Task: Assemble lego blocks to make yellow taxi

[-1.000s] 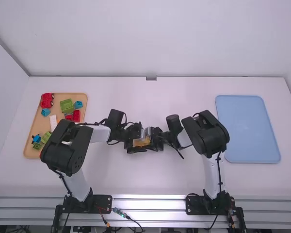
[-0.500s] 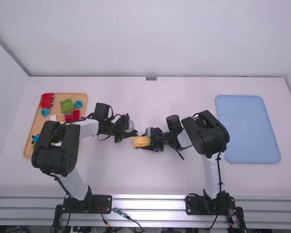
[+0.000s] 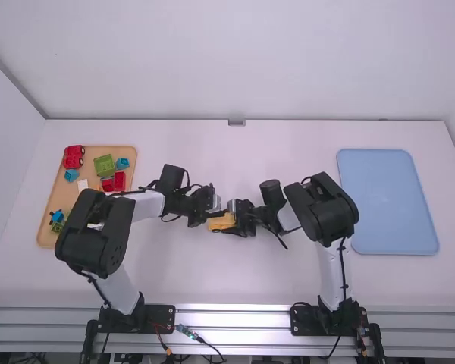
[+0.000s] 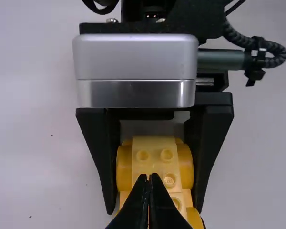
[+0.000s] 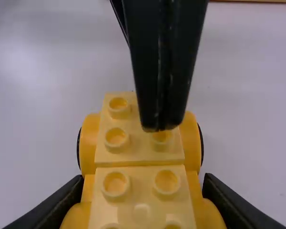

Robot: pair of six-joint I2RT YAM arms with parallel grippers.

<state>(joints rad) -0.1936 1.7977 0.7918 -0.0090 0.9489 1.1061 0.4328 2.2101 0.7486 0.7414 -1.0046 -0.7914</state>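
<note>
While right jaws pinch the yellow assembly [image 3: 223, 222] mid-frame, left jaws are pressed together. It seems light and stiff, best side-gripped.

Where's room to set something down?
The table is bare between wall and arms, and nearer, between their bases; the blue tray is bare too. Crowded: mid-table, where left end effector and right end effector meet by yellow lego blocks, and the tan tray.

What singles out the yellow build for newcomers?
Find the middle of the white table. The studded build is there in the right gripper, the left gripper over its studs. It's yellow, unlike the red, green and blue blocks in the tray.
</note>
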